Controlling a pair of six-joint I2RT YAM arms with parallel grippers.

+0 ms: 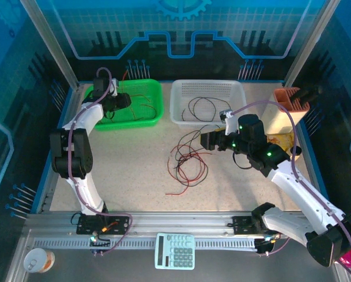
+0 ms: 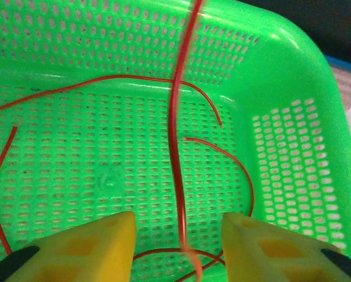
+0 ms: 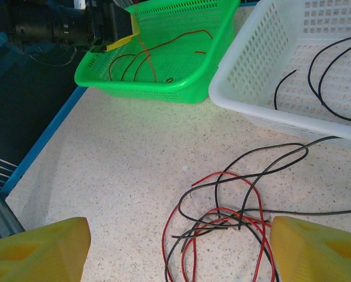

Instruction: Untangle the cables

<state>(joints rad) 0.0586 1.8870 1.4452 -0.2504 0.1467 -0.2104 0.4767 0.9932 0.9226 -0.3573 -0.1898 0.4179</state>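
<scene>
Red cable [image 2: 176,147] dangles into green basket [image 2: 293,76]
Left wrist view: left hand [image 2: 178,238] parted, cable loose between; right hand [image 3: 178,249] (wide open) over the tangle [image 3: 237,218] on the bench [image 1: 134,170].

light: bright, even, overhead | shadows: faint and soft on the bench [image 1: 134,170] | surround: dim, blue-tinted | blur: near red cable [image 2: 176,147] smeared, left wrist view | glare: mild sheen on green basket [image 2: 281,70] rim

The top external camera looks down from above the near edge over the whole worktop [image 1: 128,170]. The left wrist camera looks closely into the green basket [image 2: 281,70], which the right wrist camera sees from across the worktop.
</scene>
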